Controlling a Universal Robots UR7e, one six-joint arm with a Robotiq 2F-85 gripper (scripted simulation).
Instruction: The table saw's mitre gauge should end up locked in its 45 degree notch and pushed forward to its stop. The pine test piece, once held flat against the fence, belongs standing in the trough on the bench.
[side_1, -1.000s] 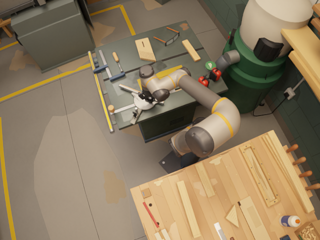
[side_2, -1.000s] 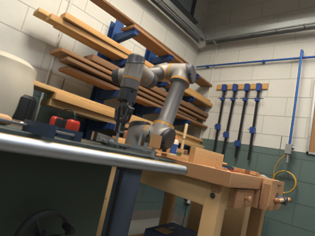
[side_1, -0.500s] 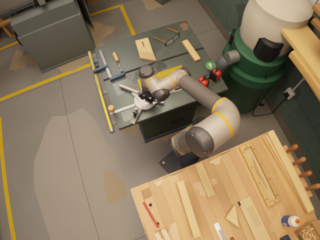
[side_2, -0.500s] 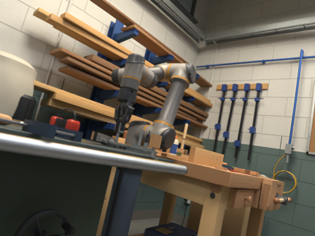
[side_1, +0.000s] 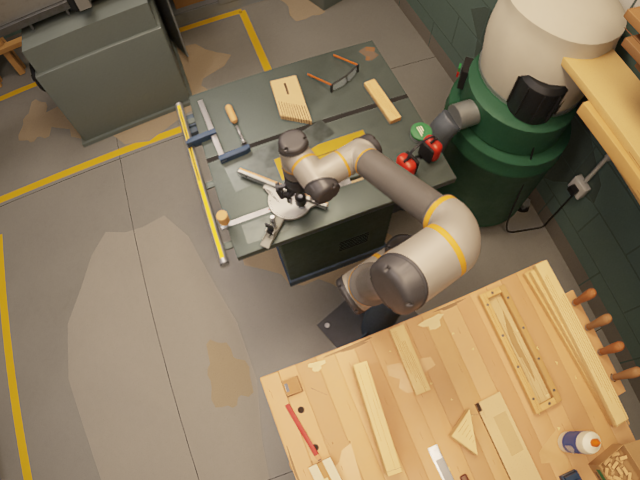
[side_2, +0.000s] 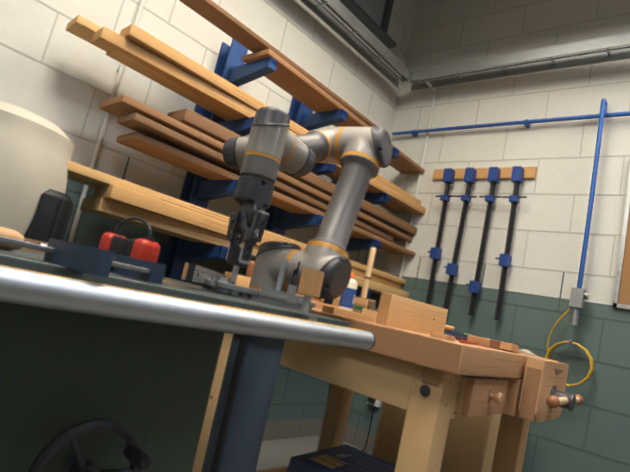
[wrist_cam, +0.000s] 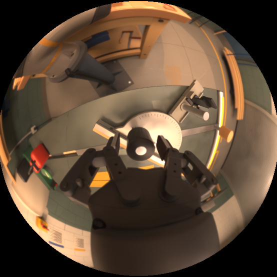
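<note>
The mitre gauge (side_1: 289, 204) is partly hidden under my wrist on the table saw's top. Its pale half-round scale plate (wrist_cam: 157, 129) carries a dark round lock knob (wrist_cam: 139, 144). Its fence bar (side_1: 257, 177) runs at a slant, and its guide bar ends in a wooden knob (side_1: 222, 217). My gripper (wrist_cam: 139, 146) hangs straight over the lock knob, open, with a finger on either side of it and nothing held. The pine test piece (side_1: 382, 101) lies flat on the far side of the saw top. The trough (side_1: 518, 349) sits on the workbench.
A green dust collector (side_1: 509, 103) stands right of the saw. On the saw top lie a clamp (side_1: 217, 132), a chisel (side_1: 233, 120), a feather board (side_1: 291, 98), glasses (side_1: 341, 75) and red ear defenders (side_1: 420, 154). Wood strips and a glue bottle (side_1: 579, 442) lie on the bench.
</note>
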